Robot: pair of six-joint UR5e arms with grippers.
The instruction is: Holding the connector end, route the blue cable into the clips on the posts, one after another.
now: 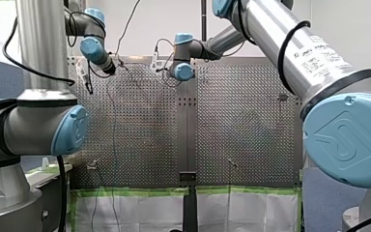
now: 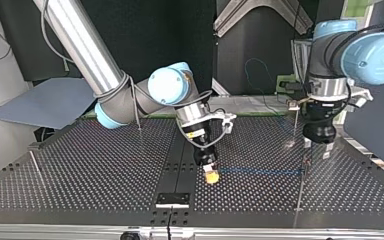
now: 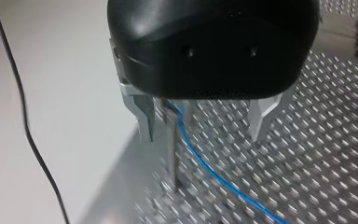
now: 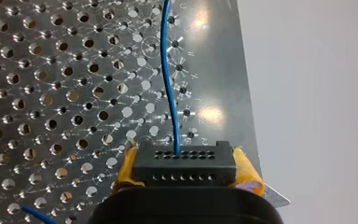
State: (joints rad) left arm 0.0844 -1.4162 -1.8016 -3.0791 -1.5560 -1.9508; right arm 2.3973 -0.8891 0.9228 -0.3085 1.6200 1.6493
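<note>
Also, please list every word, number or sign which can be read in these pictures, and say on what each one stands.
No text reads clearly.
On my right arm, a white label: several printed lines, too blurred to read.
On its blue cap: a raised logo sign, with no letters.
On the table in the right wrist view: small marks beside the holes, too small to read.

A thin blue cable [image 2: 260, 171] stretched level just above the table in the top view, from a black rectangular connector [image 4: 185, 164] pierced with small holes, rightward to the top of a slim upright metal post [image 3: 172, 154].
</note>
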